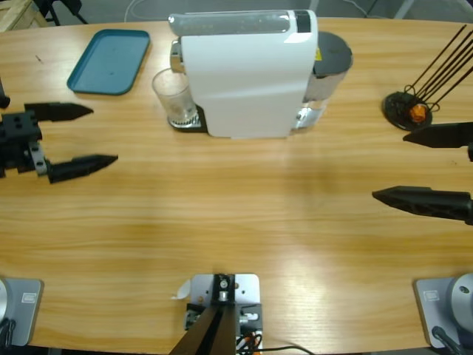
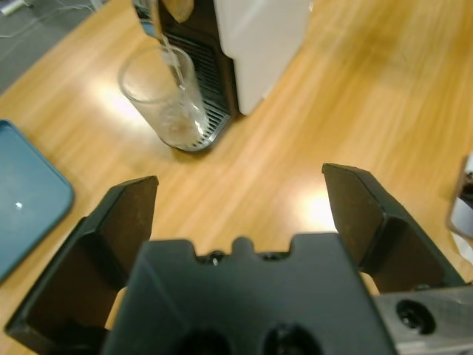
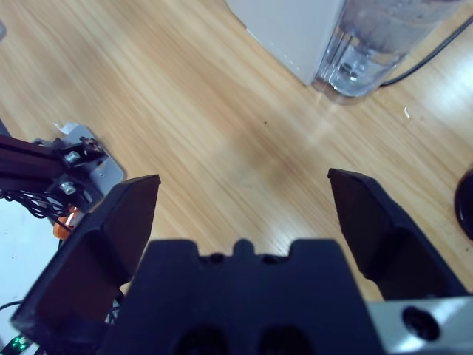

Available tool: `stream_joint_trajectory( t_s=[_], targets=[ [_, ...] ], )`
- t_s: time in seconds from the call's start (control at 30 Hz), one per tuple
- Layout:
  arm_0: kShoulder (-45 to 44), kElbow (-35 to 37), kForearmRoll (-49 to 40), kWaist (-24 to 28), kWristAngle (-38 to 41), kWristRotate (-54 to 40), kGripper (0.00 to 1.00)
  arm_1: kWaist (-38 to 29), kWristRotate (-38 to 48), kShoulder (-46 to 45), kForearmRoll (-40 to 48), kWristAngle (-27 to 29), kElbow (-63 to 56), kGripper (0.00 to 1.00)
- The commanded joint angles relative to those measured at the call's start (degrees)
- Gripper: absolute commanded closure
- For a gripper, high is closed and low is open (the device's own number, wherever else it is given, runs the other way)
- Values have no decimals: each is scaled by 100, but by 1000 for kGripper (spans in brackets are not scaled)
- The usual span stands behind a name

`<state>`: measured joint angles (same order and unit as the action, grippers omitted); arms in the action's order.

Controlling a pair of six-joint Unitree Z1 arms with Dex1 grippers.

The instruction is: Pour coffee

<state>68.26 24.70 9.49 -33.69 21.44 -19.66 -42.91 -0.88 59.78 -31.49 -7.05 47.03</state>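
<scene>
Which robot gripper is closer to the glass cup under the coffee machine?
Left. The left gripper sits open just beside the glass cup, with bare table between them. The right gripper, also open, is far across the table, past the coffee machine.

From my station I count one white boxy plastic coffee machine (image 1: pixel 247 74), with one clear water tank (image 3: pixel 369 44) at its back. One small clear glass tumbler (image 1: pixel 174 98) stands on its drip grate, holding no coffee. I see one teal rectangular plastic tray (image 1: pixel 109 61) and one black wire capsule rack (image 1: pixel 414 103) with one orange capsule (image 1: pixel 419 112) that I can make out. Two black claws: the left claw (image 1: pixel 87 136) and the right claw (image 1: pixel 421 166), both spread wide. One long wooden surface (image 1: pixel 236 214) carries it all.
</scene>
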Motion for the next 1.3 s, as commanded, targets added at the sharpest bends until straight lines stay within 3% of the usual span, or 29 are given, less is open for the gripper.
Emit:
stream_joint_trajectory(
  t_s=[0.03,0.4,0.7,1.3],
  targets=[
    [-357,-264,-241,-59,-105,96,0,262,-120,-189,358,-216,-401,0],
    [-1158,-276,-251,-59,-483,1041,0,289,184,-191,542,11,-486,0],
    [-911,-19,-511,-59,-397,1078,0,284,404,-498,1129,621,-858,0],
    [-656,61,-466,-59,-550,1052,0,284,300,-330,1323,513,-1001,0]
  ],
)
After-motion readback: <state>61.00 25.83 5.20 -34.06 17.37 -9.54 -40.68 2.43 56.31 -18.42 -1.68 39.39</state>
